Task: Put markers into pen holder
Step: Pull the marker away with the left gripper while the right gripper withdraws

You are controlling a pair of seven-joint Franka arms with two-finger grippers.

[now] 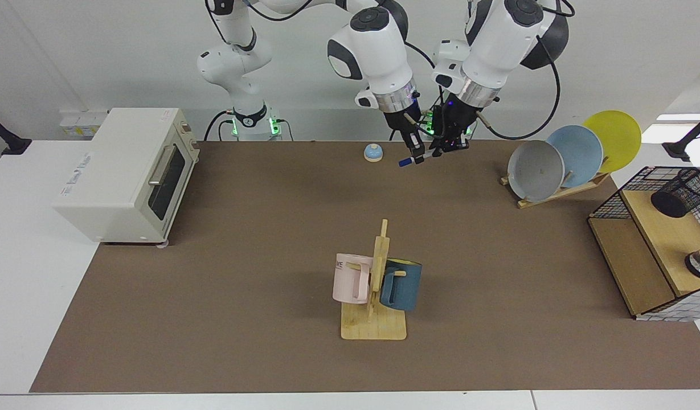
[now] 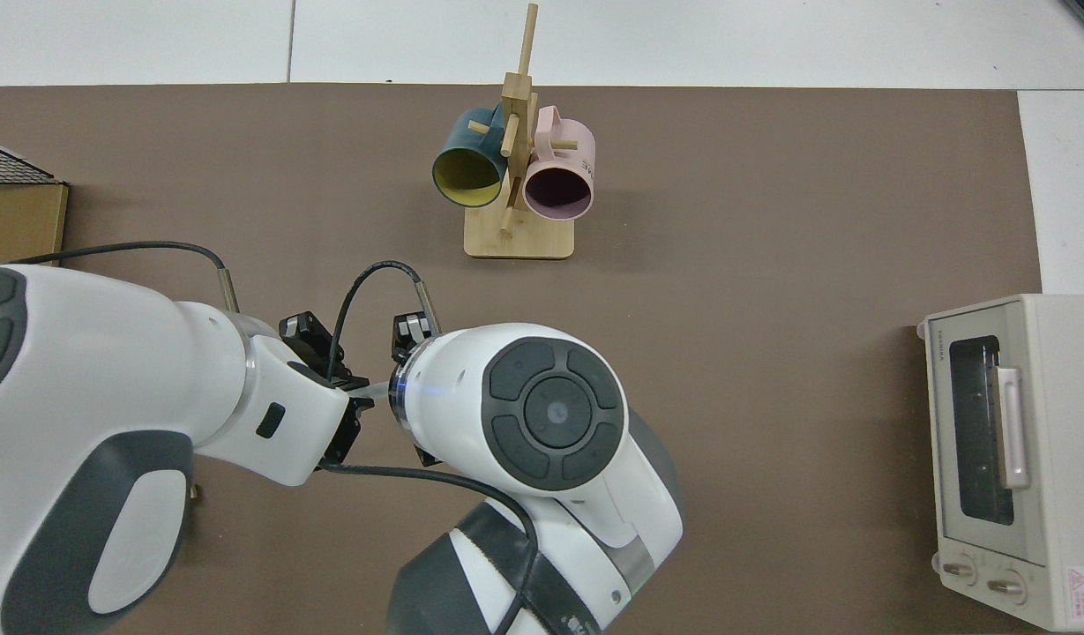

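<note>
Black wire-mesh pen holder (image 1: 683,193)

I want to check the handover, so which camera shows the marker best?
The facing view: the marker hangs above the mat between the right hand and left hand, blue cap outward. In the top view, the arms hide all but a pale sliver of it.

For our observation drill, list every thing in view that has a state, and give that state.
marker, tilted, off the table, held by the right gripper
left gripper, beside the marker's white end
pen holder, on the basket shelf, far from the marker
toaster oven, door shut
mugs, hanging on the wooden stand
plates, upright in a row
</note>
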